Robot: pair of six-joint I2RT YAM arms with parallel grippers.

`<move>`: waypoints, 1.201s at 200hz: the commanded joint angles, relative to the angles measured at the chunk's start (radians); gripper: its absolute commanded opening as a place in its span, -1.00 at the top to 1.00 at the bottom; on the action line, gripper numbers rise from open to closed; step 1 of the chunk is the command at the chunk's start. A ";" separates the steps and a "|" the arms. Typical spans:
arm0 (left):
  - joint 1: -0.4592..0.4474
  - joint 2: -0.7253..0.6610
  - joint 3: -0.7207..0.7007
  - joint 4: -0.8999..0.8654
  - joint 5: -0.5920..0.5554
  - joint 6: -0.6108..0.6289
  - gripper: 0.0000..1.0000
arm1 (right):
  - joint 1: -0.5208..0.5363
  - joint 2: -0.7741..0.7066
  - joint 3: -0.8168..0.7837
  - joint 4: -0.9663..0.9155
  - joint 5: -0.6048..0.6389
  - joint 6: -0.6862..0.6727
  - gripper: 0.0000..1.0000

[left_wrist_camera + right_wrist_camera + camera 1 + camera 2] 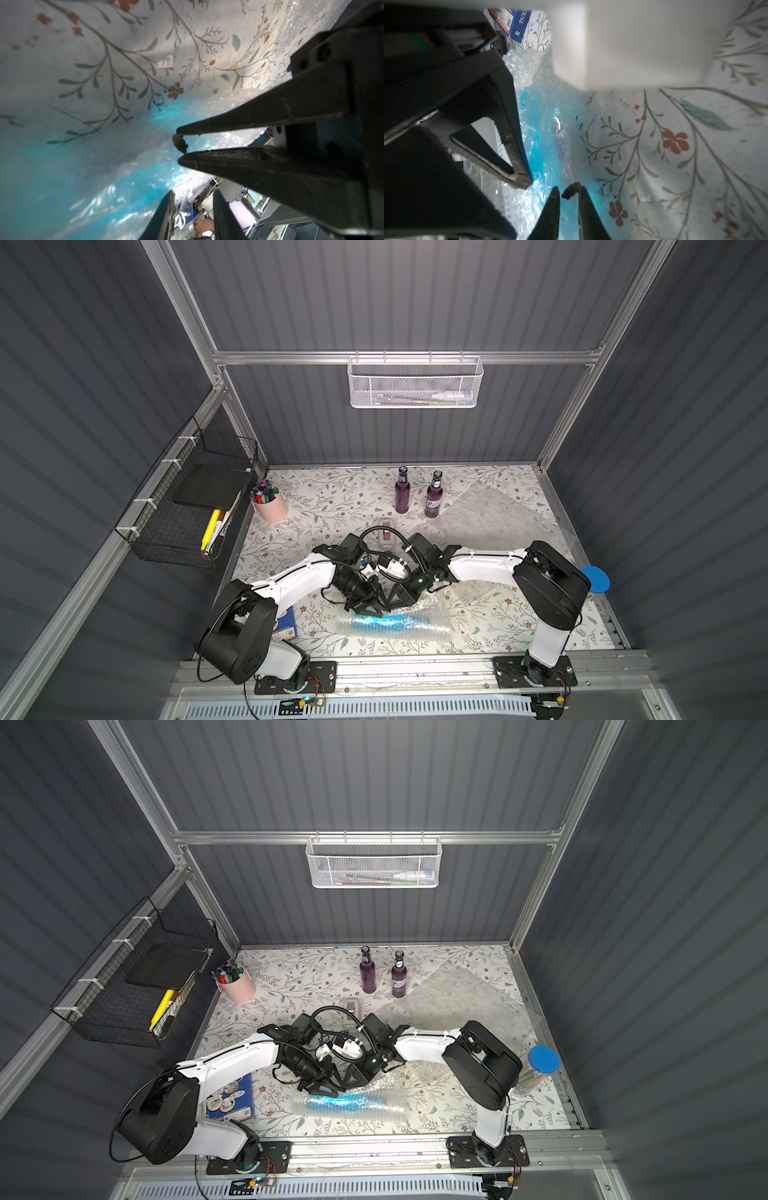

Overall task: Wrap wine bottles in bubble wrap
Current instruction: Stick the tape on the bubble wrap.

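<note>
A bright blue wine bottle [395,621] lies on its side near the table's front, rolled in bubble wrap [432,624]; both wrist views show it, blue bottle [116,187] and blue bottle [542,145]. Two purple bottles [402,491] [433,497] stand upright at the back. A loose bubble wrap sheet [486,512] lies flat to their right. Both grippers meet tip to tip over the wrapped bottle's middle, at its back edge. My left gripper [194,192] [371,608] is open, its fingers apart at the wrap's edge. My right gripper [569,189] [392,605] is narrowly open, with only a dark scrap on one tip.
A pink cup of markers [271,506] stands at the back left, a tape dispenser [384,534] behind the arms. A blue-lidded clear cylinder [595,580] stands at the right edge, and a blue printed box [286,624] lies under the left arm. Wire baskets [187,506] [415,383] hang on the walls.
</note>
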 commanded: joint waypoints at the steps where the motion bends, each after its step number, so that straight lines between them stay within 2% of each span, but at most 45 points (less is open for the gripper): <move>1: -0.002 -0.020 0.070 -0.108 -0.072 0.025 0.30 | 0.014 0.017 0.012 -0.045 -0.030 -0.009 0.59; 24: -0.002 -0.012 0.128 -0.159 -0.105 0.043 0.30 | 0.018 0.020 0.016 -0.048 -0.032 -0.010 0.58; 37: -0.002 -0.011 0.146 -0.154 -0.118 0.040 0.39 | 0.017 0.022 0.014 -0.046 -0.030 -0.011 0.58; 69: -0.003 -0.040 0.094 -0.025 -0.044 -0.051 0.65 | 0.017 0.023 0.017 -0.048 -0.028 -0.008 0.57; 89: -0.023 -0.071 0.041 0.114 0.015 -0.139 0.84 | 0.017 0.024 0.018 -0.048 -0.031 -0.006 0.57; 129: -0.047 -0.082 -0.031 0.133 0.021 -0.158 1.00 | 0.017 0.030 0.019 -0.047 -0.031 -0.006 0.56; 195: -0.068 -0.139 -0.100 0.104 0.033 -0.158 1.00 | 0.017 0.023 0.013 -0.044 -0.028 -0.005 0.54; 240: -0.073 -0.168 -0.150 0.149 0.049 -0.199 1.00 | 0.017 0.025 0.017 -0.041 -0.031 -0.001 0.53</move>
